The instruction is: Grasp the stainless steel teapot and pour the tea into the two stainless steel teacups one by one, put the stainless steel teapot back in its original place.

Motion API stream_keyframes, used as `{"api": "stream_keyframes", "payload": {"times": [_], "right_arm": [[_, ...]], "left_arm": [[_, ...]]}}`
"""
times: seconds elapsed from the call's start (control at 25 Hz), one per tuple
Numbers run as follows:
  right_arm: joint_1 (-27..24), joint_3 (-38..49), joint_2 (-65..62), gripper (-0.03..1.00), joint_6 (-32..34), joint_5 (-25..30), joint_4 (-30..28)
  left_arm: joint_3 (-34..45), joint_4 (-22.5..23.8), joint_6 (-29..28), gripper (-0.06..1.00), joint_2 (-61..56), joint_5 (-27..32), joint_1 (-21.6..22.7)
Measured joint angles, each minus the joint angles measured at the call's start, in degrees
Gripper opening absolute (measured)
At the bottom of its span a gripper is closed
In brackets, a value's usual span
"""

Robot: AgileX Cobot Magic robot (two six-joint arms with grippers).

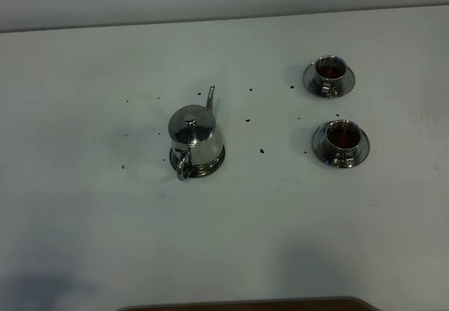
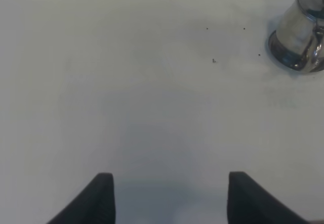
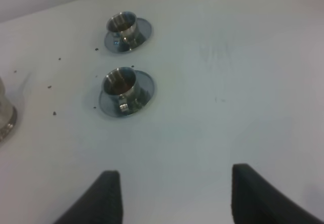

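The stainless steel teapot (image 1: 196, 137) stands upright on its round base (image 1: 217, 163) near the middle of the white table, spout pointing away, handle toward the front. It also shows in the left wrist view (image 2: 304, 29) and at the edge of the right wrist view (image 3: 5, 114). The two teacups on saucers stand at the right, the far one (image 1: 329, 73) and the near one (image 1: 341, 138), both holding dark tea; they also show in the right wrist view (image 3: 123, 28) (image 3: 121, 88). My left gripper (image 2: 169, 198) and right gripper (image 3: 174, 196) are open, empty, and far from them.
Small dark specks (image 1: 261, 151) are scattered on the white table (image 1: 84, 114) between the teapot and the cups. A dark edge (image 1: 245, 304) runs along the table's front. The arms do not show in the exterior high view.
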Motion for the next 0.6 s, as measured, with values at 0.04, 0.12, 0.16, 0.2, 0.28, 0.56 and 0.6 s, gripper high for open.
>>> {"api": "stream_keyframes", "payload": {"times": [0.04,0.12,0.16,0.2,0.28,0.56,0.6], "right_arm": [[0.00,0.00,0.00,0.48,0.00,0.00,0.00],[0.00,0.00,0.00,0.48,0.00,0.00,0.00],[0.00,0.00,0.00,0.48,0.00,0.00,0.00],[0.00,0.00,0.00,0.48,0.00,0.00,0.00],[0.00,0.00,0.00,0.48,0.00,0.00,0.00],[0.00,0.00,0.00,0.48,0.00,0.00,0.00],[0.00,0.00,0.00,0.48,0.00,0.00,0.00]], "left_arm": [[0.00,0.00,0.00,0.53,0.00,0.00,0.00],[0.00,0.00,0.00,0.53,0.00,0.00,0.00],[0.00,0.00,0.00,0.53,0.00,0.00,0.00],[0.00,0.00,0.00,0.53,0.00,0.00,0.00],[0.00,0.00,0.05,0.53,0.00,0.00,0.00],[0.00,0.00,0.13,0.53,0.00,0.00,0.00],[0.00,0.00,0.07,0.53,0.00,0.00,0.00]]}}
